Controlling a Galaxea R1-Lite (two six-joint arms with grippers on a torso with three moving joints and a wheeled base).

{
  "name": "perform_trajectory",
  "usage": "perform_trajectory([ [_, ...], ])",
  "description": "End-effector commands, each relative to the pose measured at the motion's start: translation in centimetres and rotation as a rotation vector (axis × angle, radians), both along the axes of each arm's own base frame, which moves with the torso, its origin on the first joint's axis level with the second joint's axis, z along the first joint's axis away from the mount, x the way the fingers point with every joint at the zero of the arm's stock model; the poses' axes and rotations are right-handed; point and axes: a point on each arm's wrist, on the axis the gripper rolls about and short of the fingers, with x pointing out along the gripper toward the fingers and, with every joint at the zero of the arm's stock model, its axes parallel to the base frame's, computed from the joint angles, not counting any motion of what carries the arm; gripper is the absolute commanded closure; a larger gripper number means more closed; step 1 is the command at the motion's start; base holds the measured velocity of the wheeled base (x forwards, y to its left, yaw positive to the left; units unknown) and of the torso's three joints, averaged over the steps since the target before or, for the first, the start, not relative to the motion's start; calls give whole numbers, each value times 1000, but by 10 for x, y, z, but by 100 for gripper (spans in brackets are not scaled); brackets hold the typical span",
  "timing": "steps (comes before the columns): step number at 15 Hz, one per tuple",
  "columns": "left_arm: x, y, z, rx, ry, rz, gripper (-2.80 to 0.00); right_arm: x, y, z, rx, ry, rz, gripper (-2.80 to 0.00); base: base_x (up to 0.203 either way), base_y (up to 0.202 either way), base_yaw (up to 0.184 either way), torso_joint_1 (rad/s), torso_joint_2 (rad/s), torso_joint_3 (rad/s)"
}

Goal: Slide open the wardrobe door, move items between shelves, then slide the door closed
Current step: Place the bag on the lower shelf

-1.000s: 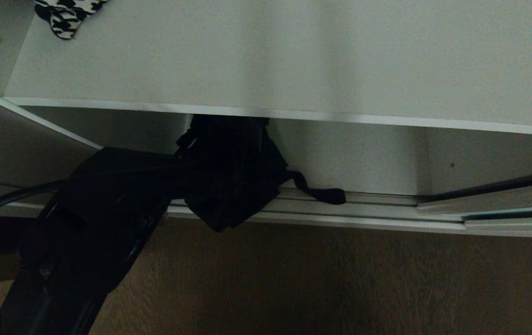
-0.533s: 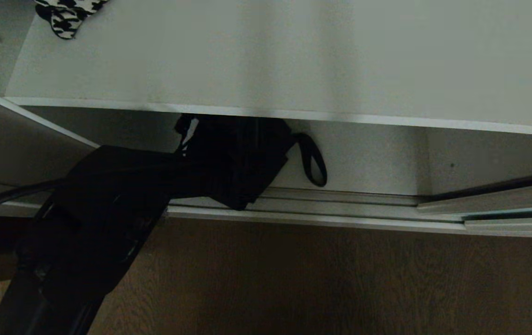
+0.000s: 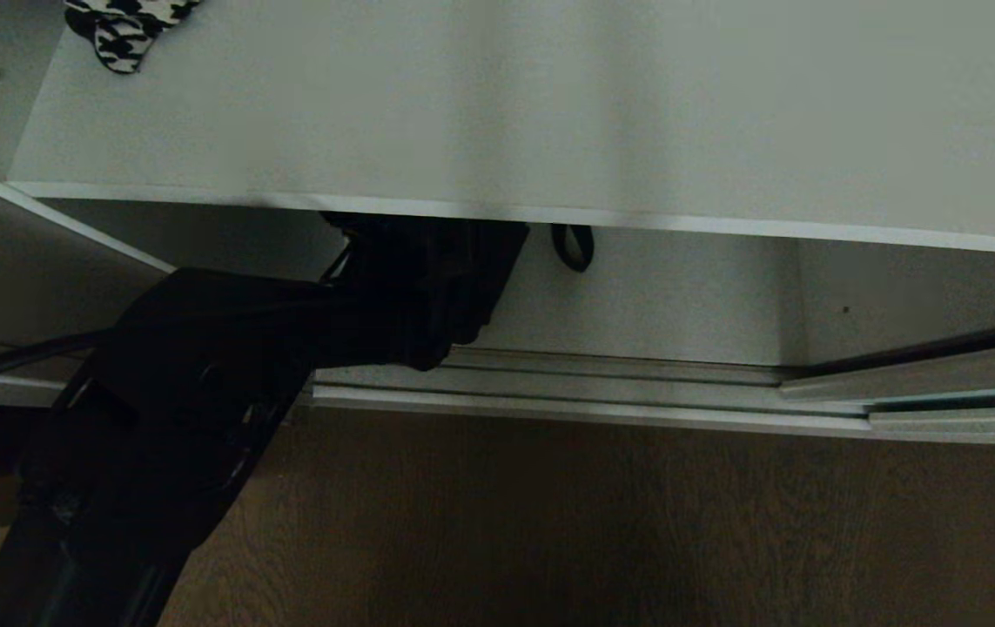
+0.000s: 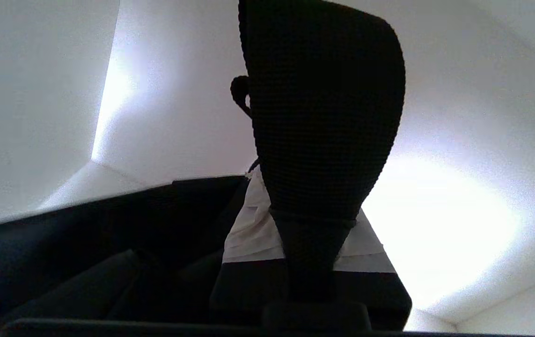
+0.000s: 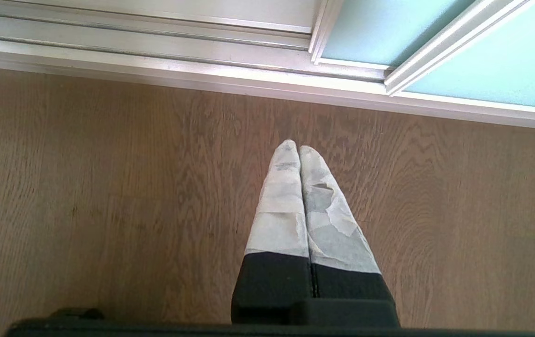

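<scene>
Hanging idle nearest, over the wood floor, well to the right of the working claw: right claw, fingertips pressed together on nothing. Just past it, the ribbed floor track, with the sliding wardrobe door pushed aside to the right, so opening judged done. Further in, above the track and left of the door: left claw, nipped almost closed on a black knitted cloth, most of the fabric standing up beyond the fingertips and a small loop showing just to its right. Tucked inside the lower compartment, right under the front edge of the upper shelf. Farther back and to the claw's left, on that shelf, a houndstooth cloth. Judged mid-transfer: cloth gripped but not yet set down on any board. Left to do: placing, letting go, pulling out, sliding the door shut.
</scene>
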Motion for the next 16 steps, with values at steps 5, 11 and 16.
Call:
perform_trajectory([
  [5, 29, -19, -68, 116, 53, 4, 0, 0, 0, 0, 0, -2, 0, 0, 0, 0, 0, 0, 0, 0],
  [11, 40, -26, -96, 161, 95, 4, 0, 0, 0, 0, 0, -2, 0, 0, 0, 0, 0, 0, 0, 0],
  [16, 37, -23, -87, 160, 83, 21, -280, 0, 0, 0, 0, -2, 0, 0, 0, 0, 0, 0, 0, 0],
])
